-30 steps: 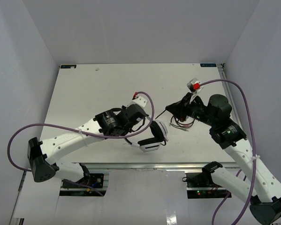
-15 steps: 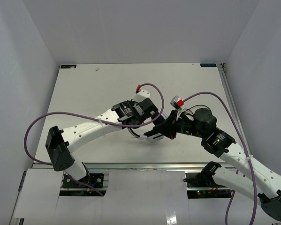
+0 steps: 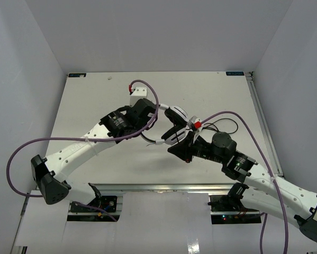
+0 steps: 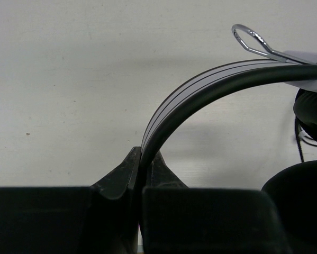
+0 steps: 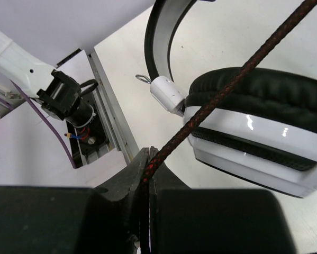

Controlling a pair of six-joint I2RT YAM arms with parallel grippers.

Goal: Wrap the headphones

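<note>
The headphones (image 3: 175, 126) hang in the air between both arms above the table's middle. My left gripper (image 3: 154, 123) is shut on the thin black headband (image 4: 200, 92), which arcs up and right from the jaws (image 4: 142, 159). A black ear pad (image 4: 311, 116) shows at the right edge. My right gripper (image 3: 175, 150) is shut on the dark red-flecked braided cord (image 5: 227, 87), pinched at the fingertips (image 5: 148, 159). The cord runs taut across the white-and-black ear cup (image 5: 253, 132), just below the headband (image 5: 161, 32).
Loose loops of cord (image 3: 222, 126) lie on the white table (image 3: 94, 100) to the right of the headphones. Purple robot cables arc over both arms. The table's near metal rail (image 3: 147, 186) and the left arm's base hardware (image 5: 68, 106) lie below.
The left gripper has carried the headphones farther back. The right gripper has swung left with the cord and now sits just in front of the ear cups.
</note>
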